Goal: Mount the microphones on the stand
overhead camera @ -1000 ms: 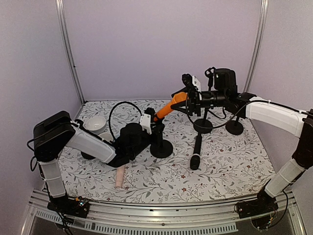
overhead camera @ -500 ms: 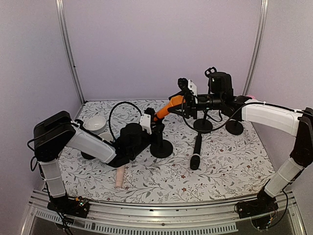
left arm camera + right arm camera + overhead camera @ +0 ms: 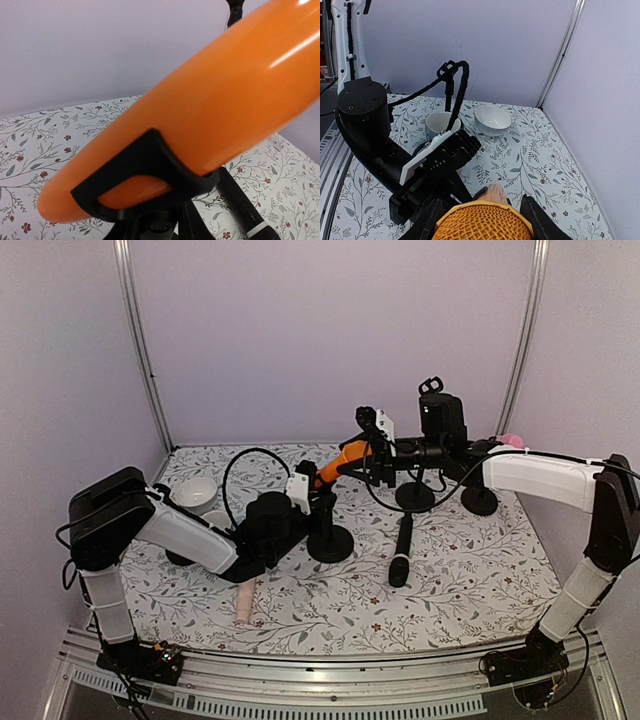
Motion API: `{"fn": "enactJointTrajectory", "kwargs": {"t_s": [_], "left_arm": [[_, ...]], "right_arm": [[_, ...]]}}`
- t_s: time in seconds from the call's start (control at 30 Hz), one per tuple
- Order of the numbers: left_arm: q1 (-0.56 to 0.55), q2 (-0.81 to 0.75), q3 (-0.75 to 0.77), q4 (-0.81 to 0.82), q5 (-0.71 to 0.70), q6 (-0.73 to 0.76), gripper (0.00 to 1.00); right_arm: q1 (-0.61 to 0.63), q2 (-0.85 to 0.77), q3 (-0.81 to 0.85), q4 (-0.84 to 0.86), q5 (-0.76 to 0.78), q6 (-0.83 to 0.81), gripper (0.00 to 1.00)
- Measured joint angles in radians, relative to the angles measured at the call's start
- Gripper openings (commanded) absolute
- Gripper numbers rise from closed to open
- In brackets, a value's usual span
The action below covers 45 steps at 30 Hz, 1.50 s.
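The slim orange plastic microphone (image 3: 340, 462) sits tilted in the black clip (image 3: 150, 165) of the black round-based stand (image 3: 329, 537) at mid-surface, its head toward 2 o'clock. The right end effector (image 3: 372, 447) is clamped on that mesh head. The left end effector (image 3: 303, 483) is at the stand's 9 o'clock; it is closed on the stand. A black stick microphone (image 3: 402, 550) lies on the floral surface (image 3: 470, 570) at the stand's 3 o'clock.

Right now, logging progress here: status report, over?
Right fingers clamped on orange microphone head. It sits in stand clip. Left fingers closed on stand. Black microphone loose on table.
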Motion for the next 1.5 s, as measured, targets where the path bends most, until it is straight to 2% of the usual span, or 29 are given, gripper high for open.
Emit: {"fn": "enactJointTrajectory", "kwargs": {"t_s": [0.57, 0.83, 1.2, 1.27, 1.3, 1.37, 1.43, 1.5], "left_arm": [[-0.005, 0.0, -0.008, 0.01, -0.002, 0.006, 0.0], [-0.018, 0.0, -0.026, 0.036, 0.011, 0.045, 0.0], [-0.026, 0.0, -0.043, 0.073, 0.024, 0.084, 0.0], [-0.026, 0.0, -0.043, 0.075, 0.032, 0.093, 0.0], [-0.026, 0.0, -0.043, 0.077, 0.039, 0.099, 0.0], [-0.027, 0.0, -0.043, 0.079, 0.054, 0.113, 0.0], [-0.028, 0.0, -0.042, 0.082, 0.069, 0.132, 0.0], [-0.029, 0.002, -0.042, 0.087, 0.087, 0.151, 0.0]], "right_arm": [[0.009, 0.042, 0.001, 0.026, 0.007, 0.001, 0.0], [0.024, -0.037, -0.048, -0.032, 0.052, 0.006, 0.0], [0.033, -0.098, -0.15, 0.04, 0.091, 0.047, 0.05], [0.033, -0.111, -0.158, 0.038, 0.097, 0.051, 0.12], [0.033, -0.118, -0.159, 0.029, 0.101, 0.053, 0.21], [0.034, -0.134, -0.156, -0.004, 0.112, 0.059, 0.41], [0.034, -0.144, -0.127, -0.068, 0.121, 0.056, 0.68], [0.035, -0.145, -0.053, -0.214, 0.126, 0.047, 0.82]]}}
